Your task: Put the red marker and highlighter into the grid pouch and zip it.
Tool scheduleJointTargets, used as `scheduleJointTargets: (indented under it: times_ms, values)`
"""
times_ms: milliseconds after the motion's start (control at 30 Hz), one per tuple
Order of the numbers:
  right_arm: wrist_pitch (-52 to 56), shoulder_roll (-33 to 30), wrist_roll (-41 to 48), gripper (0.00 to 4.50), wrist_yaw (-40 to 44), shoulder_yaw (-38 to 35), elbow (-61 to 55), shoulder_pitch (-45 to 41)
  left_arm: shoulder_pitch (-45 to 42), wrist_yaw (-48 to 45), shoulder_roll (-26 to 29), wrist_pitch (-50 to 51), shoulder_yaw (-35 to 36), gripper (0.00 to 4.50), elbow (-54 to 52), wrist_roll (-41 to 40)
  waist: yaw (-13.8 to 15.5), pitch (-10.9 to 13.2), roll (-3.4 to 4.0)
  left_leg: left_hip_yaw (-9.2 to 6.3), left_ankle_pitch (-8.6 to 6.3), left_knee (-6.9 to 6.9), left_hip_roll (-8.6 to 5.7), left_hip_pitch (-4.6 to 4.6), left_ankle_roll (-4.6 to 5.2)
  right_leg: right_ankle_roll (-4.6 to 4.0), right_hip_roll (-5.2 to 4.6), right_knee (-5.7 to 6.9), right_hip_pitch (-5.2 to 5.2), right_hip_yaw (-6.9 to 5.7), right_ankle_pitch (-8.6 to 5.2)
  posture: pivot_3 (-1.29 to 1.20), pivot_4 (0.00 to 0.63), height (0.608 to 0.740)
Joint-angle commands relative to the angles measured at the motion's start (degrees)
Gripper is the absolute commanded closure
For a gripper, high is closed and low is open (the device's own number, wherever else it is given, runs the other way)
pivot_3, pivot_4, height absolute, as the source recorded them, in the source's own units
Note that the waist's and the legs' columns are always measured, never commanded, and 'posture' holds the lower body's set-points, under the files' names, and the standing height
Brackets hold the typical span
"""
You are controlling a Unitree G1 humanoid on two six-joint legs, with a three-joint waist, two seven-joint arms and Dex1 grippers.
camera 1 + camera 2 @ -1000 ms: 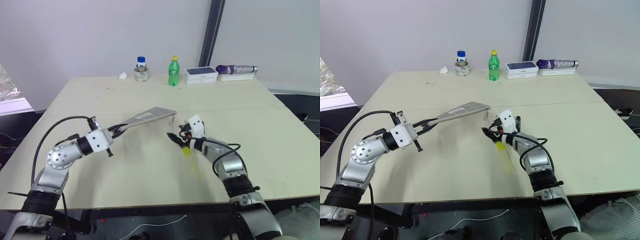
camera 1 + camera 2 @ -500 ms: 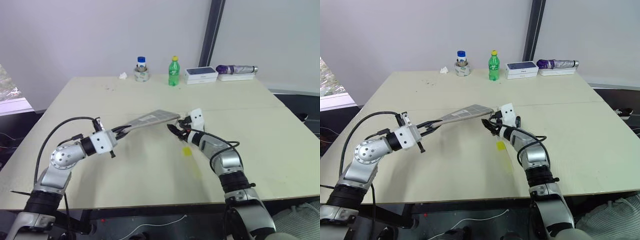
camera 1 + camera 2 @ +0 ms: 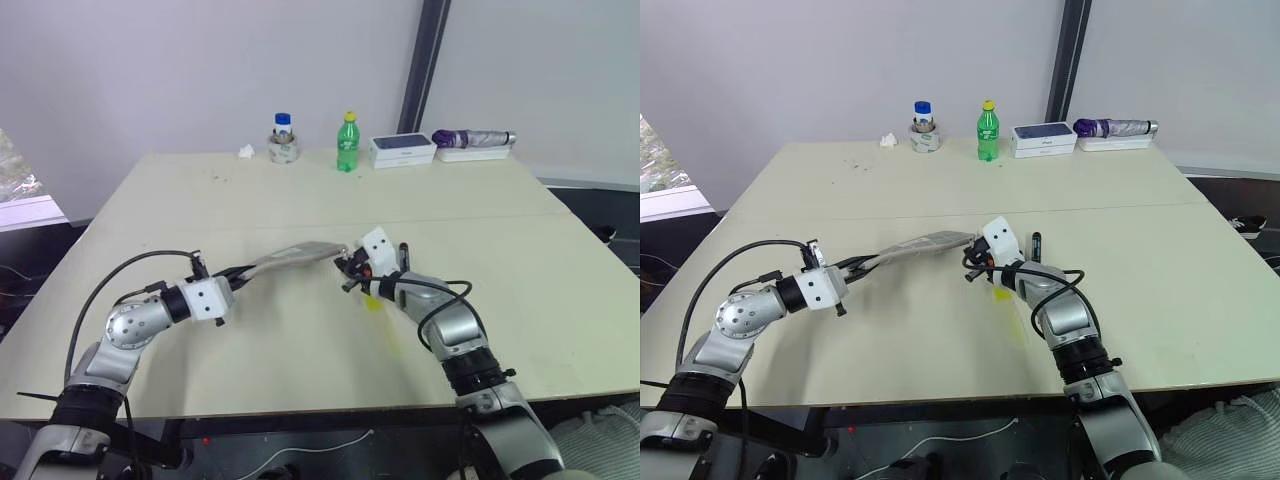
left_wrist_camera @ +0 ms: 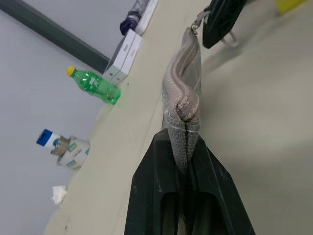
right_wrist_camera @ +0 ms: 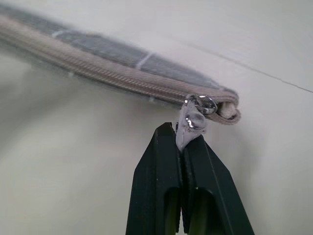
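Right gripper (image 5: 188, 142): fingers pressed together on the zipper pull (image 5: 194, 117) at the end of the grid pouch (image 3: 925, 245); left gripper (image 4: 182, 147): fingers clamped flat on the opposite end of the pouch, fabric sandwiched between them; pouch held clear of the table (image 3: 890, 180), stretched between the two grippers.

Highlighter (image 3: 999, 292): on the table just below the zipper end of the pouch, beside the right gripper, not in the pouch; red marker (image 3: 1036, 243): a dark slim pen on the table just past the right gripper, on the side away from the pouch; cannot tell its red end at this range.

Judged risks: pull tab is small and soft, and only its lower part sits between the fingers, so it could slip out under tension; the left grip holds soft fabric only, so a hard tug on the zipper could drag the pouch out of it; slack in the pouch would let the slider jam or the mouth gape unevenly; both pens lie outside, so zipping shut now would leave the task undone.

Materials: pouch is flat grey woven fabric with pale grid lines and a ribbed beige zipper tape, limp and bowed along its length; pull is a soft pale grey tab on a shiny silver ring; fingers are hard matt black wedges; table is smooth pale cream laminate.
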Motion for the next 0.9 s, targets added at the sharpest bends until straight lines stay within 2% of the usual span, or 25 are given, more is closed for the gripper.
scheduleJointTargets:
  times_ms: [33,400,700,900]
  values:
    - [-1.27,-1.0,-1.24,4.46,4.18,4.01,-6.04,0.4,0.58,1.76,-0.59,-0.81,-1.33,4.5,-0.13,2.0,-0.03,0.0,0.0,0.0,0.0,0.0,0.0,0.0,0.0,0.0,0.0,0.0,0.01,0.0,0.0,0.0,0.15,0.74]
    - [-1.43,1.82,-0.67,4.46,11.49,9.21,-9.17,-0.13,0.23,3.36,-1.5,-0.99,-2.45,4.5,0.21,3.24,-0.1,0.0,0.0,0.01,0.0,-0.01,0.01,0.0,0.0,0.0,0.01,0.02,0.04,0.0,0.0,0.0,0.15,0.74]
    - [-9.31,0.84,-2.76,4.46,19.06,13.38,-11.06,-1.82,-0.36,4.85,-1.91,-1.57,-4.22,4.5,1.23,5.35,-0.06,0.0,-0.01,-0.01,0.0,0.02,0.01,0.0,0.0,0.0,0.01,0.01,-0.01,-0.01,0.0,0.0,0.15,0.74]
    - [-13.52,1.43,-5.43,4.46,19.45,15.18,-9.91,-2.69,-1.37,5.22,-1.97,-2.69,-5.74,4.5,0.83,7.16,-0.04,0.0,-0.01,-0.01,0.0,0.02,0.0,0.0,-0.01,0.0,0.01,0.02,-0.02,-0.01,0.0,0.0,0.15,0.74]
